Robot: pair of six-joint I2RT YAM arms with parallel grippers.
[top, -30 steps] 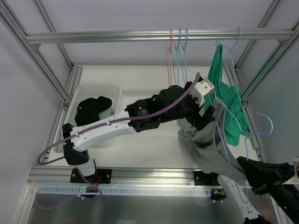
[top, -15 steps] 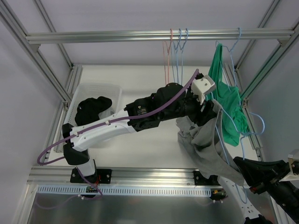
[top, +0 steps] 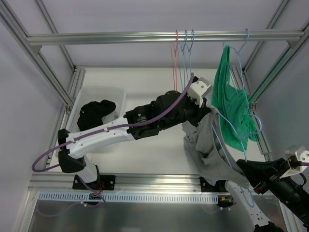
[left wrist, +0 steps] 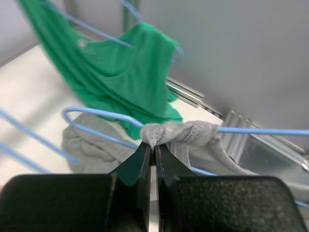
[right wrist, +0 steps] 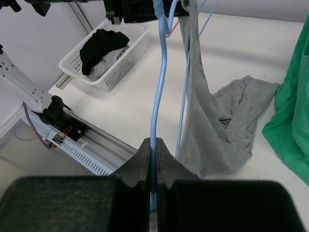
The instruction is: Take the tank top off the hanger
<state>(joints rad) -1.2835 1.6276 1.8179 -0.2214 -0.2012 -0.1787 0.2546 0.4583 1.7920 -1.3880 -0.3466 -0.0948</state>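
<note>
I found the left gripper [left wrist: 154, 149] clenched on a bunched strap of the grey cotton tank top [left wrist: 178, 131], which hung on the light-blue wire hanger [right wrist: 158, 92], its lower part pooled on the white table [right wrist: 120, 92]. The right gripper [right wrist: 154, 147] was pinched tight on that hanger's wire.

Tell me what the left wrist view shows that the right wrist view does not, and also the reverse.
Only the left wrist view: a close look at the left hand shut on a bunched grey strap that sits on the blue hanger.

Only the right wrist view: the right hand shut on the hanger's wire, the white basket holding black clothes, and the body of the grey tank top hanging down and pooling on the table.

Both: the blue hanger, the grey fabric and the green top.
</note>
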